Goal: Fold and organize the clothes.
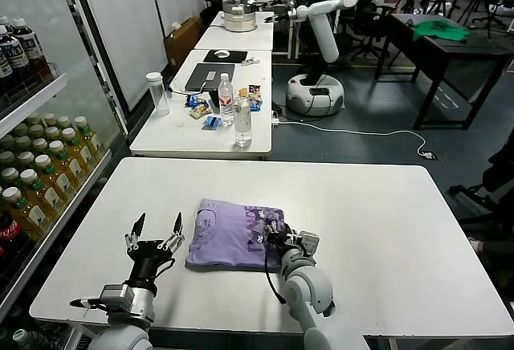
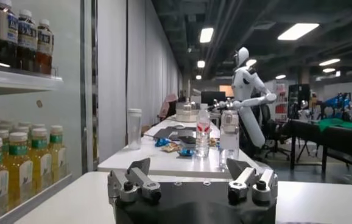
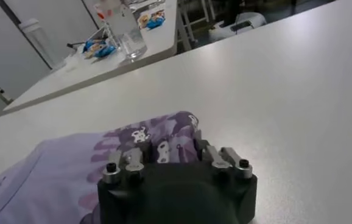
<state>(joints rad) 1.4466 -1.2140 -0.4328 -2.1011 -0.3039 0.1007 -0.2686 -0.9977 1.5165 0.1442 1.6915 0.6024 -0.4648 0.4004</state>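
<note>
The lavender T-shirt (image 1: 229, 238) lies folded into a rectangle on the white table (image 1: 385, 205), near the middle, with its white-and-dark print toward the right side. It also shows in the right wrist view (image 3: 60, 170). My right gripper (image 1: 275, 234) is low at the shirt's right edge, its jaws open with the printed fabric between the fingers (image 3: 171, 152). My left gripper (image 1: 158, 226) is open and empty, fingers pointing forward, just left of the shirt and apart from it. In the left wrist view it (image 2: 188, 165) holds nothing.
A drinks fridge (image 1: 40, 173) stands close on the left. Behind is a second table with a water bottle (image 1: 243, 121), a white tumbler (image 1: 158, 93) and snacks. Farther back are another robot (image 1: 321, 13) and a dark table with a green cloth (image 1: 440, 30).
</note>
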